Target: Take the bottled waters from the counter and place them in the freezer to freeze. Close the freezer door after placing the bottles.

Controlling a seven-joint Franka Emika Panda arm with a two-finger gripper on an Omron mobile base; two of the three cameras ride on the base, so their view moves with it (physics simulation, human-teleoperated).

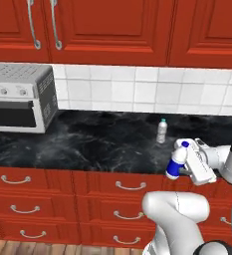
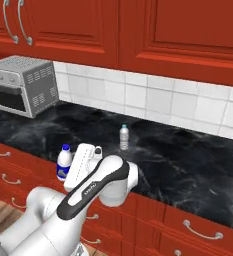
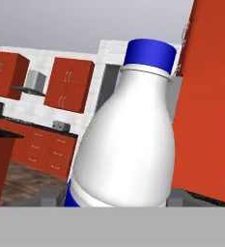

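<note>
- Red wall cabinets (image 1: 112, 27) run along the top, with silver handles at 11 o'clock in the left base view.
- The bench (image 1: 87, 142) is black marble with white veining, lying across the middle of both base views, over red drawers (image 1: 48, 199) with curved silver handles.
- White tiles (image 1: 147, 92) line the wall between cabinets and bench.
- The arm (image 2: 83, 200) rises from 5 o'clock in the left base view and from 7 o'clock in the right base view, with its hand turned sideways at the bench's front edge.
- A toaster oven (image 1: 20, 98) stands on the bench at 9 o'clock in the left base view, and at 10 o'clock in the right base view, well apart from both bottles.
- The gripper (image 1: 179, 167) is closed on the white bottle (image 1: 177, 160), holding it in the air in front of the bench's front edge, over the drawers, at 4 o'clock in the left base view.
- That bottle has a blue cap on top and a blue label low on its body; it leans a little to one side.
- In the hand view the white bottle (image 3: 128, 144) stands just ahead of the camera, cap at 12 o'clock, blue label at 6 o'clock.
- The clear bottle (image 1: 162, 131) stands upright on the bench toward the tiled wall, at 3 o'clock of the picture's middle in the left base view, apart from the gripper.
- In the right base view the clear bottle (image 2: 124, 137) sits at the centre, with the white bottle (image 2: 64, 162) at its 8 o'clock.
</note>
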